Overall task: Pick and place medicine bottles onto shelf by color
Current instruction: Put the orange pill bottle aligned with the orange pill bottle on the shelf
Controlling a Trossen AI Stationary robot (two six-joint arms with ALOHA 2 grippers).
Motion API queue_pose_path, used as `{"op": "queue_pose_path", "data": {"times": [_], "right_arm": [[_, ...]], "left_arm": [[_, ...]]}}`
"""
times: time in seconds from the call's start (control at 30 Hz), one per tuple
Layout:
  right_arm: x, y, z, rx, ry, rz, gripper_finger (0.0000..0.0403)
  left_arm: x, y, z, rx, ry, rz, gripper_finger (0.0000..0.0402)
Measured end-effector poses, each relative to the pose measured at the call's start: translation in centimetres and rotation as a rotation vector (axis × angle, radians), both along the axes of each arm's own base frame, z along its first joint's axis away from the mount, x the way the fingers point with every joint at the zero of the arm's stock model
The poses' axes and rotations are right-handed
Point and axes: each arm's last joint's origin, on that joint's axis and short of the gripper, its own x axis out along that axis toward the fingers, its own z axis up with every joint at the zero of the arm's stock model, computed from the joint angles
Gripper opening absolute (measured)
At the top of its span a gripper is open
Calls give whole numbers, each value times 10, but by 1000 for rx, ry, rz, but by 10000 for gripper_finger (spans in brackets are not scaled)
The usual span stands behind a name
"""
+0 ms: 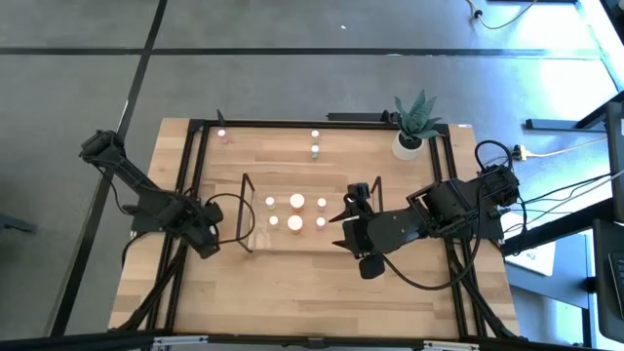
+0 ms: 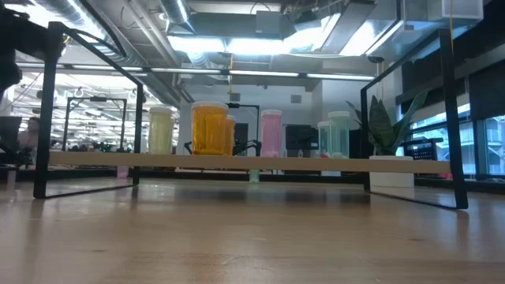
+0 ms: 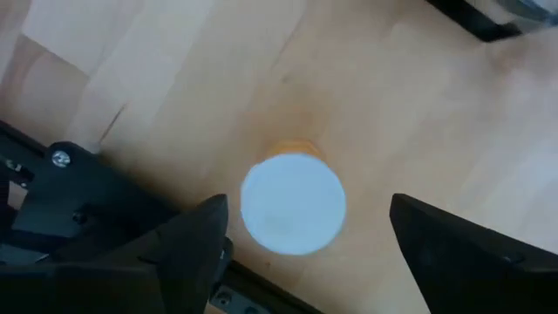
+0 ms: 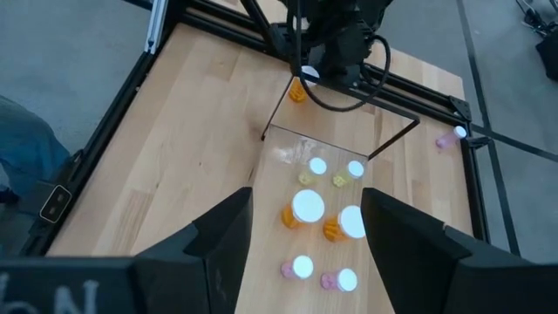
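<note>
A: High view first. Where do the arms stand?

B: The left gripper (image 1: 208, 237) hangs over the desk left of the shelf (image 1: 246, 213), near the desk's (image 1: 292, 292) left frame. The right gripper (image 1: 351, 207) waits at the shelf's right end. Six white caps show on the shelf in two rows of three. Three more bottles stand apart near the far edge, one pink bottle (image 1: 225, 135) at the far left corner and two toward the middle, beside a potted plant (image 1: 413, 125).

A: Low view?

B: Part of the left arm shows at the upper left edge. The shelf board carries upright bottles; the wide orange bottle (image 2: 209, 128) is nearest, with yellowish, pink and green ones alongside. I cannot count them surely, since some overlap.

A: Left wrist view?

B: One small orange bottle (image 3: 293, 202), seen cap-on, stands upright between the left jaws. They are spread wide, both fingers clear of it, holding nothing. Its long axis points straight up at the camera, so I judge a retreat should go upward.

A: Right wrist view?

B: The right jaws stand partly open and empty, aimed down the shelf, six caps ahead, the left arm beyond.
</note>
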Motion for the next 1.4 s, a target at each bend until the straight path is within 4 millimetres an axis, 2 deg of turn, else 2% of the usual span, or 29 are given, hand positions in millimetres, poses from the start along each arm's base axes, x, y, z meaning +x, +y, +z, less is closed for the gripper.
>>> {"op": "queue_pose_path", "data": {"times": [0.5, 0.83, 1.4], "right_arm": [[0, 0, 0, 0, -1, 0, 217], [0, 0, 0, 0, -1, 0, 217], [0, 0, 0, 1, -1, -1, 217]], "left_arm": [[19, 1, -19, 41, 144, 47, 315], [26, -5, -21, -8, 97, 40, 315], [21, -16, -22, -51, 100, -2, 315]]}}
